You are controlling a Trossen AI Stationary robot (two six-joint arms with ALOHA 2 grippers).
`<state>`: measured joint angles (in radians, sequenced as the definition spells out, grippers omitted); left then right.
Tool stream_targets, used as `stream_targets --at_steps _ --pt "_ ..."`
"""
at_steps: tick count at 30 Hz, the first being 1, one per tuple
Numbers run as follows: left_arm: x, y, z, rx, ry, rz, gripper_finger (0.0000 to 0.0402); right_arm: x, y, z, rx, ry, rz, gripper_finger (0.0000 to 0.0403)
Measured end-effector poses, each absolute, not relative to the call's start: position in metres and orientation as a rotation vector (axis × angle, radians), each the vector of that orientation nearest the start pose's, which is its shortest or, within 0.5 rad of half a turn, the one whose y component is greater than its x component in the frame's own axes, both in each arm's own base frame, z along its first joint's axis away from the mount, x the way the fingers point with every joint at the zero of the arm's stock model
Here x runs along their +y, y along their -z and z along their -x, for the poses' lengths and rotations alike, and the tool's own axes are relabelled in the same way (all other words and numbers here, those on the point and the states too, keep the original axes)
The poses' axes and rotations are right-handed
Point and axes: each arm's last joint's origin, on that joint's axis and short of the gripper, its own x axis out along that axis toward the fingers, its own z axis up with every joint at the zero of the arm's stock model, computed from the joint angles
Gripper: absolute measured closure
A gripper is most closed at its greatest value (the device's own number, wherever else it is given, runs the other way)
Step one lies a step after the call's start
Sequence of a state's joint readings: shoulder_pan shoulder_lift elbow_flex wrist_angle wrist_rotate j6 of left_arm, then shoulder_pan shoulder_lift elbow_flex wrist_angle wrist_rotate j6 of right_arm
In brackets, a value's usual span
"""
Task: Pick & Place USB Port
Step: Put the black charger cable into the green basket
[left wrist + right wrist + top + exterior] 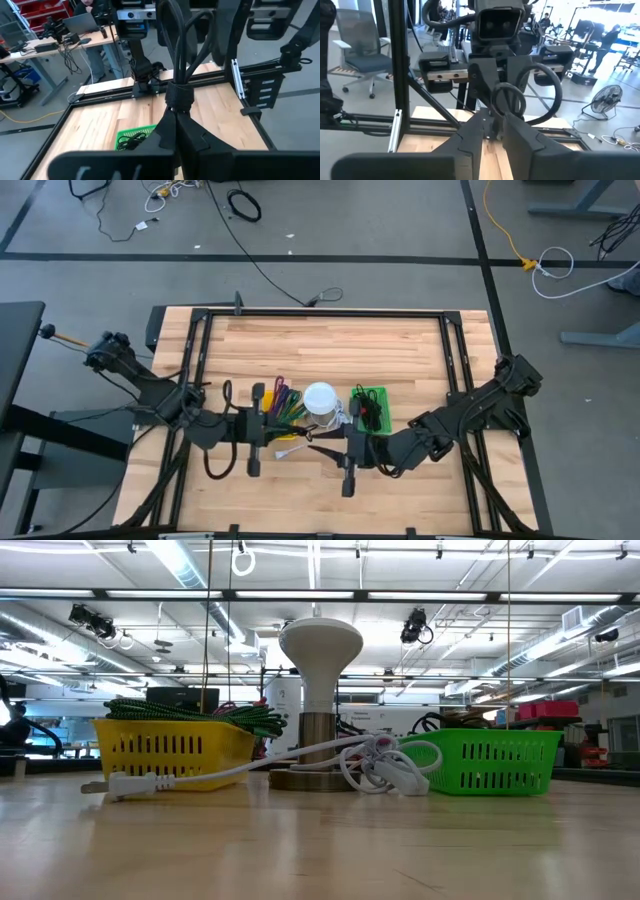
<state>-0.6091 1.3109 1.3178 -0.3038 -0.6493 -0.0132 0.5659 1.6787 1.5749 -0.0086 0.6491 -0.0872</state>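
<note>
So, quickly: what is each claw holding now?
Left claw: shut on a bundled black cable.
Right claw: shut on a coiled black cable.

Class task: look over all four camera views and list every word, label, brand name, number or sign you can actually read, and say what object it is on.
None can be read in any view.
Yellow slotted plastic basket: no lettering shows.
Green slotted plastic basket: no lettering shows.
White mushroom-shaped lamp on a metal base: no marking shows.
White power strip with its cord: no print shows.
Red bins on the far shelving: any labels are too small to read.
</note>
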Motion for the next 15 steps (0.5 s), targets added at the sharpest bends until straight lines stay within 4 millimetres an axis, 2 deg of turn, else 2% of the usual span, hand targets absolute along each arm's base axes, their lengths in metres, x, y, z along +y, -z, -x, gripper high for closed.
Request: stream_targets --at_steps 5,9,15 --pt "-0.1477 -0.3956 -0.2399 0.233 -0.057 -0.204 0.04 0.1911 -0.3878 -0.3383 0.117 0.086 0.14 0.0311" --pt "-0.1438 -0.402 -0.2348 0.21 -0.061 -0.179 0.04 0.191 -0.3865 -0.3382 0.128 0.084 0.132 0.0299" --pt "-0.147 -0.4002 -0.2347 0.219 -0.025 -0.167 0.04 0.1899 -0.3874 -0.3389 0.12 0.093 0.132 0.029"
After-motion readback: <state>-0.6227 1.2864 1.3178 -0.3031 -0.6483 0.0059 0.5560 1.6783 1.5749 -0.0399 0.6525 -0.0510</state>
